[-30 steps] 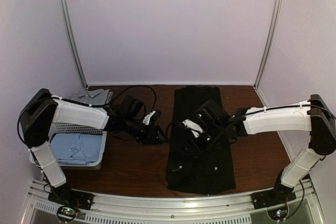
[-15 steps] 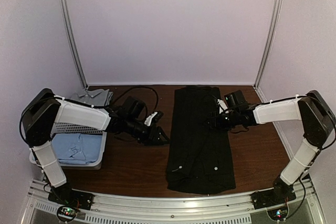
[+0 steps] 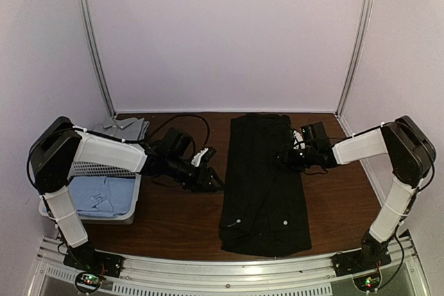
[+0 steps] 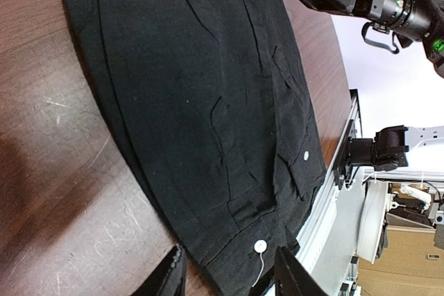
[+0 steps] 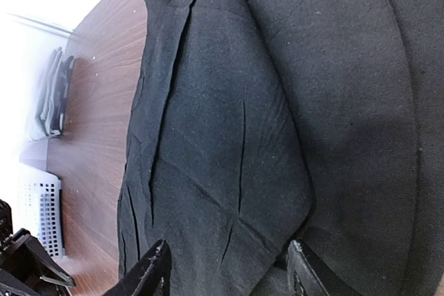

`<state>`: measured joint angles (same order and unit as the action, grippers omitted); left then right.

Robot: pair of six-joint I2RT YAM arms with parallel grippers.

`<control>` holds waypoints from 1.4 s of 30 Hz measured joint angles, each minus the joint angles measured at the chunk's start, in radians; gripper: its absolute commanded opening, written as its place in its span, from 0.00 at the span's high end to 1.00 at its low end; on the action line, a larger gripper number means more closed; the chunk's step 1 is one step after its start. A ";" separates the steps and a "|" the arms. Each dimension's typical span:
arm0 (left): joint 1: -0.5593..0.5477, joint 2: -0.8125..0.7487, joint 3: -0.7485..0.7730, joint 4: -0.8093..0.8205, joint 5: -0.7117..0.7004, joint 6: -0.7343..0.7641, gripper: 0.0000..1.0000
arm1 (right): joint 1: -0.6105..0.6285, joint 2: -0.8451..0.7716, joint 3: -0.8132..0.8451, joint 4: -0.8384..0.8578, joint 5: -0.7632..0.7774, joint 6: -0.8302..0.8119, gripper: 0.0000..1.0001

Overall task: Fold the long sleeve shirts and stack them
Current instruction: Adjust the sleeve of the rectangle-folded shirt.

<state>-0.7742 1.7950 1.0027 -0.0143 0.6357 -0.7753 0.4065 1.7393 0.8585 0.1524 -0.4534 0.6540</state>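
A large black long sleeve shirt (image 3: 263,185) lies folded into a long strip down the middle of the table, with small white buttons (image 4: 260,245) near its front end. My left gripper (image 3: 213,178) hovers open just off the shirt's left edge, and the left wrist view shows the cloth's edge (image 4: 208,123) below its fingers (image 4: 229,279). My right gripper (image 3: 286,159) is open low over the shirt's far right part, the black cloth (image 5: 229,136) filling the space under it (image 5: 229,272). A light blue shirt (image 3: 100,195) lies in the basket. A greyish shirt (image 3: 126,128) rests behind it.
A white lattice basket (image 3: 104,170) stands at the left edge of the brown table (image 3: 173,220). Black cables (image 3: 182,119) loop behind my left arm. An aluminium rail (image 3: 222,265) runs along the near edge, and pale walls close in the back and sides.
My right arm pulled back from the shirt's middle toward its far right edge, and its jaws narrowed a little. The left arm barely moved.
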 measured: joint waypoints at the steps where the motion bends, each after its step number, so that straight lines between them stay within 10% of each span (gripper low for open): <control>1: 0.000 0.000 0.000 0.000 0.000 0.000 0.56 | -0.001 0.009 0.000 0.012 -0.005 0.007 0.42; 25: 0.000 0.016 0.019 0.006 0.000 0.000 0.56 | -0.005 0.051 -0.060 0.107 -0.021 0.080 0.46; 38: 0.000 0.030 0.021 0.006 0.000 -0.001 0.56 | -0.005 0.059 -0.077 0.204 -0.064 0.150 0.98; 42: 0.000 0.030 0.021 0.006 0.000 -0.001 0.56 | -0.005 0.060 -0.076 0.211 -0.066 0.161 1.00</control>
<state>-0.7742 1.8248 1.0237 -0.0078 0.6357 -0.7761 0.4015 1.7996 0.7822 0.3630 -0.5194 0.8150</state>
